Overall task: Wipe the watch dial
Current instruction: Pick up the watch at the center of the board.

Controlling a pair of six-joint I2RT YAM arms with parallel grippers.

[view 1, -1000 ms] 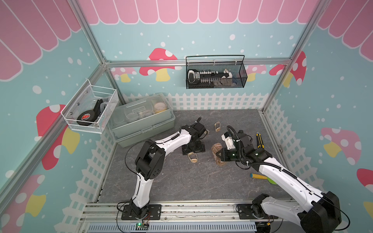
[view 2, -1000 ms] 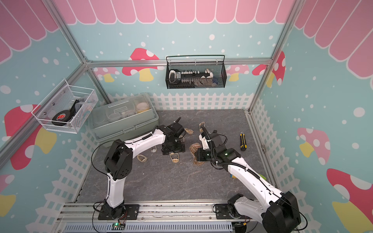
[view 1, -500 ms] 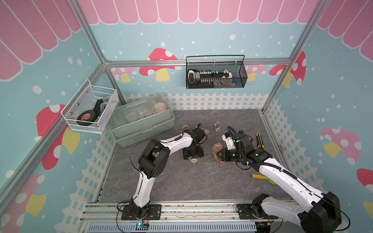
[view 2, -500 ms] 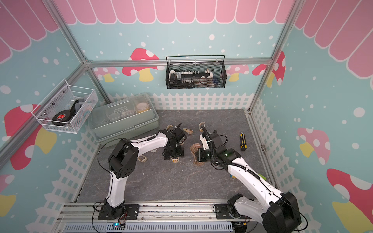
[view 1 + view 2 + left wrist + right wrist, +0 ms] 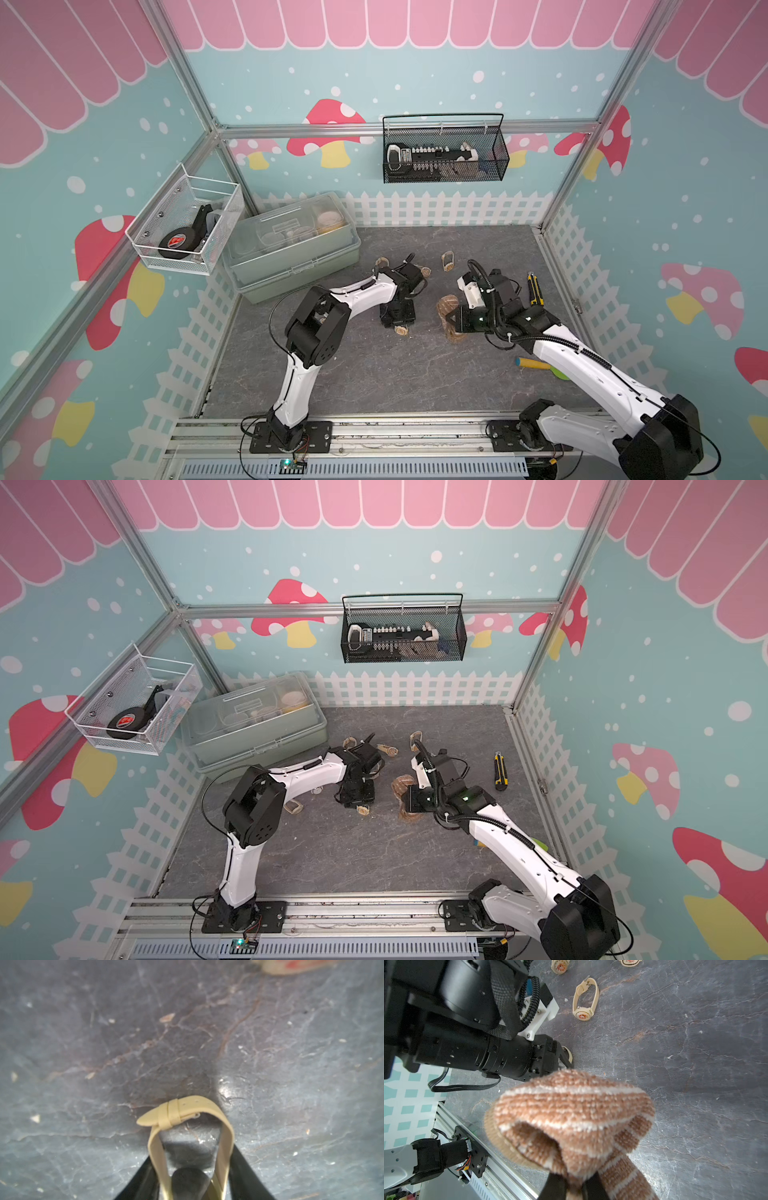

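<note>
Left hand (image 5: 192,1155) (spread) straddles a watch strap (image 5: 188,1108), plainest in its wrist view; right hand (image 5: 574,1178) pinches cloth (image 5: 571,1105).

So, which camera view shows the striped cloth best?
The right wrist view: the brown-and-white striped cloth fills much of the frame, pinched in the right gripper. Both top views show it only as a small bundle. The left wrist view does not show it.

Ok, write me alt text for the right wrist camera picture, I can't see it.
A brown-and-cream striped knitted cloth, pinched in the right gripper, fills the foreground over a grey table. Beside it the black left gripper sits at a beige watch; a second watch lies apart.
</note>
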